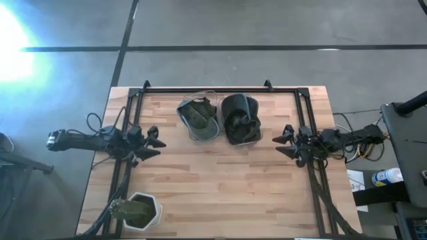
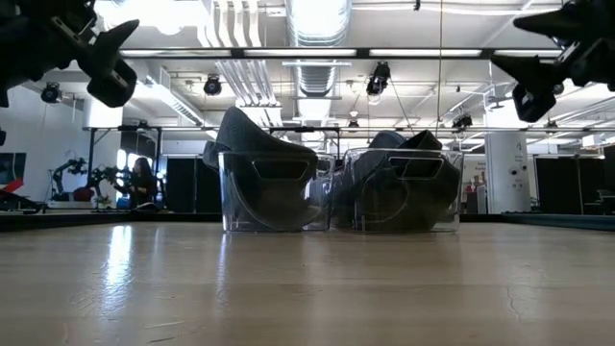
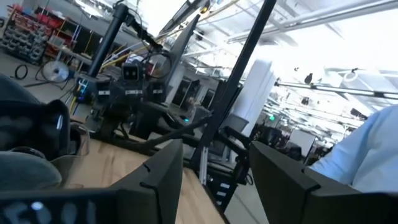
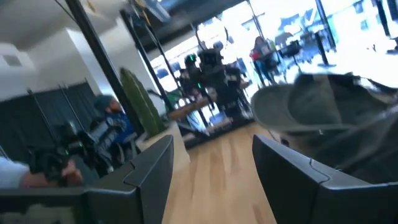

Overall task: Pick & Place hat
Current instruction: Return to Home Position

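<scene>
Two clear plastic bins stand side by side at the table's far middle. The left bin [image 1: 199,120] [image 2: 274,192] holds an olive-green cap [image 1: 198,115]; the right bin [image 1: 241,122] [image 2: 402,190] holds dark caps [image 1: 240,117]. My left gripper [image 1: 159,143] [image 3: 214,171] hovers open above the table, left of the bins. My right gripper [image 1: 281,142] [image 4: 211,165] hovers open to their right. Both point inward and hold nothing. In the right wrist view a cap [image 4: 323,109] shows in its bin.
A potted plant in a white pot [image 1: 137,212] sits at the near left corner. A dark metal frame [image 1: 220,90] runs along the far edge and both sides. Bare wood [image 1: 220,180] lies between the arms and the near edge. People sit in the room behind [image 2: 142,181].
</scene>
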Action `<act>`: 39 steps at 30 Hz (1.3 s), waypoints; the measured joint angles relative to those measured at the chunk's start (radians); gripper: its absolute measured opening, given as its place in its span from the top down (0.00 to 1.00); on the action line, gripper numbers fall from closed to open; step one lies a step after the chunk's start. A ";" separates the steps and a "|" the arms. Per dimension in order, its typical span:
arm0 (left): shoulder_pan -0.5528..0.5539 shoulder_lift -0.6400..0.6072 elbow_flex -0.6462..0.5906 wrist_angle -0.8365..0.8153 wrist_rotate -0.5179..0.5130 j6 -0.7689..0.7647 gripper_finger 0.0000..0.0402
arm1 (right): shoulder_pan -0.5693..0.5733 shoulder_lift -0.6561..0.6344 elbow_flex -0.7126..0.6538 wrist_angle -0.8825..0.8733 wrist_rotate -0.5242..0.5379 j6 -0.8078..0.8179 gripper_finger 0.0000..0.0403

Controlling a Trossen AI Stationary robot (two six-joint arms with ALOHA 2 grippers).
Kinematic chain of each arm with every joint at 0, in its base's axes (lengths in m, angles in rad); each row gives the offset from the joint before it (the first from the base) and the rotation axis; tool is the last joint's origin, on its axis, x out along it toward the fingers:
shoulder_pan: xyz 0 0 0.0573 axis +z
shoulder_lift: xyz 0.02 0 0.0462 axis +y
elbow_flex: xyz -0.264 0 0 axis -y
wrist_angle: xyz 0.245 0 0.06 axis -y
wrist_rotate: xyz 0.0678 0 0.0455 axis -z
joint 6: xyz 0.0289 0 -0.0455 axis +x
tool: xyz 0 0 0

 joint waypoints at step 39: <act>0.024 -0.181 -0.013 -0.366 -0.055 0.417 0.55 | 0.000 0.074 0.000 -0.090 0.000 0.003 0.47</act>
